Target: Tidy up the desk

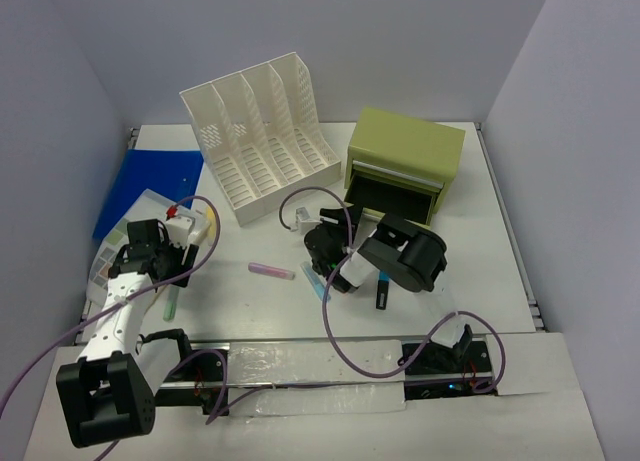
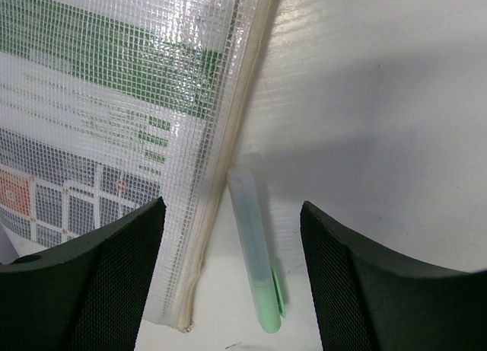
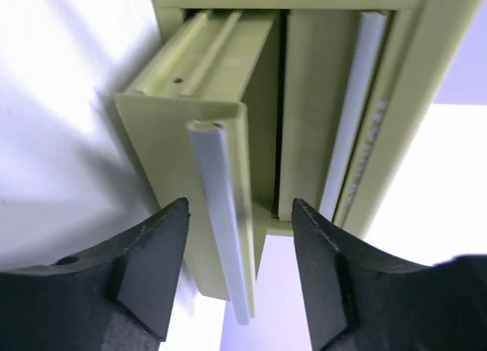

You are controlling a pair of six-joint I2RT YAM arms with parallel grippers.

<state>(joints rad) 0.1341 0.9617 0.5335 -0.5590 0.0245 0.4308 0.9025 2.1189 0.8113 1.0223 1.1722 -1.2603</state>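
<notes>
The white desk holds loose pens. My left gripper is open, low over a green highlighter. In the left wrist view the highlighter lies between the open fingers and touches neither. The zipper edge of a clear mesh pouch is beside it. My right gripper is open at the olive-green drawer box, whose lower drawer is pulled out. In the right wrist view the drawer's pale handle strip stands between the open jaws, which are not closed on it.
A white slotted file rack stands at the back. A blue folder lies at the far left under the mesh pouch. A pink pen, a teal pen and a dark marker lie mid-desk.
</notes>
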